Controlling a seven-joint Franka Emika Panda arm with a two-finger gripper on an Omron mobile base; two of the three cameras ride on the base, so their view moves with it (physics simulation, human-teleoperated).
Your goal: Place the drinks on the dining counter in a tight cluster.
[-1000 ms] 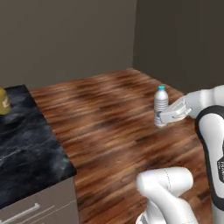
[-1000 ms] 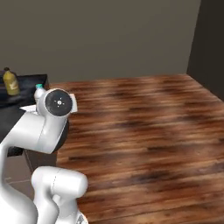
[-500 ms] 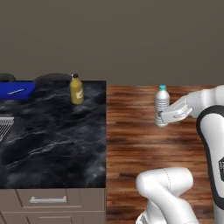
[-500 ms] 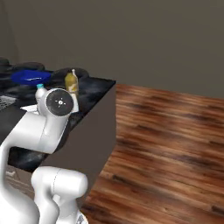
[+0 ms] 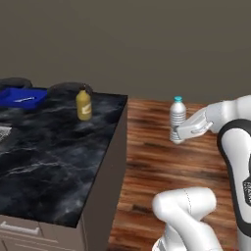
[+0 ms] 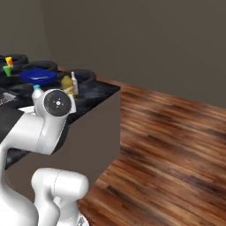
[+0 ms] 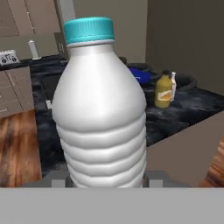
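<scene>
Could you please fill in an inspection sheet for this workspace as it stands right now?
Surface: black marble counter, white veins.
Job's things: water bottle upright in the gripper, above the wood floor, off the counter; juice jug and white bottle standing together near the counter's far edge.
Clutter: blue tray; green and yellow cups.
Gripper: shut on the water bottle's lower part.
Cables: nothing seen.
Surroundings: wood floor, plain grey wall.

The base has swung round, bringing the dining counter (image 5: 54,162) closer.
</scene>
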